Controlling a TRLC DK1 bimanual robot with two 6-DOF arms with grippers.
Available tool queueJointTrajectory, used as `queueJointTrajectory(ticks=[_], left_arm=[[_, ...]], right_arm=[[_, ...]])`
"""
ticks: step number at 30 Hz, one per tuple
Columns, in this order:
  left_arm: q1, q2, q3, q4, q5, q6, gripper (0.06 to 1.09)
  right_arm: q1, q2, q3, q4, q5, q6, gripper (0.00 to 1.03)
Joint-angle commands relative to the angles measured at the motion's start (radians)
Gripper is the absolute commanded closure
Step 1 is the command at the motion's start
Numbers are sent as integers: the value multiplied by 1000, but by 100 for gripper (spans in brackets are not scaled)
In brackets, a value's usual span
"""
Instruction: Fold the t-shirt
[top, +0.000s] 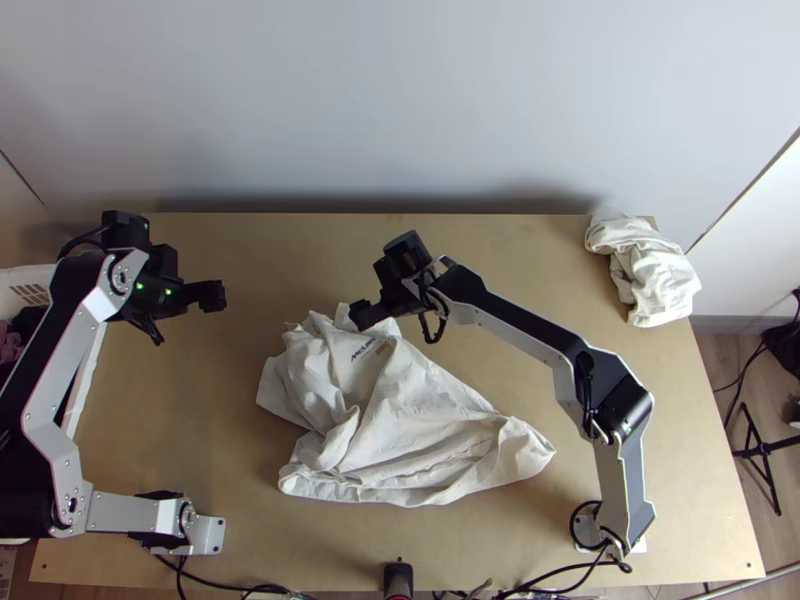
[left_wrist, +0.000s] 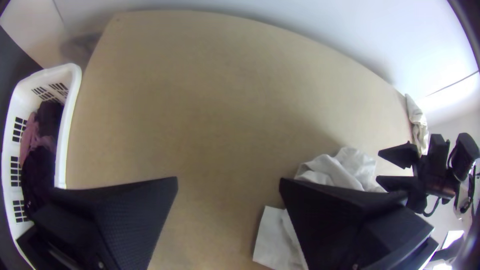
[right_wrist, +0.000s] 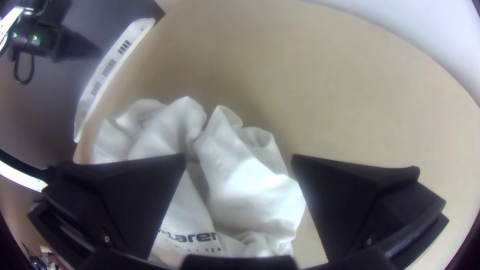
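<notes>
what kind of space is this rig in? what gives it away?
Probably a cloth-folding test setup in a room or small lab, not a factory line: two arms mounted on a wooden table, a laundry basket beside it, loose cables at the near edge.

In the top view, the right gripper (top: 368, 314) blocks our look at a patch of the upper shirt (top: 410, 430), and folds bury the layers underneath. At the left edge we lose part of the left arm (top: 40, 430) and the basket (top: 88, 380); at the right edge, a black stand (top: 765, 450) gets clipped. Over to the left wrist view: a finger (left_wrist: 345, 215) hides some shirt, and dark clothes (left_wrist: 42, 175) blend together, too murky for us to separate. And in the right wrist view, another finger (right_wrist: 120, 200) covers the start of the lettering (right_wrist: 200, 237)!
</notes>
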Motion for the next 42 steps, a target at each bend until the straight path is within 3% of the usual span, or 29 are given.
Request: queueJointTrajectory(ticks=[1, 9, 11, 13, 14, 15, 16, 26, 32, 35, 37, 38, 42], left_arm=[[6, -18, -13, 10, 3, -15, 10], [8, -23, -14, 11, 3, -31, 10], [5, -23, -14, 11, 3, -35, 10], [5, -23, -16, 11, 3, -37, 10], [5, -23, -16, 11, 3, -38, 10], [6, -21, -16, 13, 3, -40, 10], [6, -21, -16, 13, 3, -42, 10], [14, -16, -20, 17, 3, -34, 10], [12, -10, -29, 30, 8, -31, 10], [14, -9, -39, 34, 8, -28, 10], [18, -10, -43, 33, 6, -23, 10], [20, -13, -45, 33, 6, -19, 10], [21, -50, -48, 39, 6, 11, 10]], right_arm=[[5, 38, 9, -8, -10, -28, 5], [5, 109, 81, -8, -10, -34, 5], [9, 110, 92, -7, -10, -36, 14], [17, 103, 100, -7, -8, -62, 32], [23, 96, 98, 10, -8, -77, 50], [24, 90, 98, 42, -8, -88, 76], [24, 84, 95, 73, -8, -97, 96], [17, 10, 100, 105, -8, -83, 100], [11, 4, 97, 102, -8, -80, 96], [12, 6, 66, 97, -8, -82, 79], [11, 17, 49, 96, -8, -85, 52], [6, 27, 49, 84, -8, -88, 45], [-6, 52, 52, 61, -8, -115, 44]])
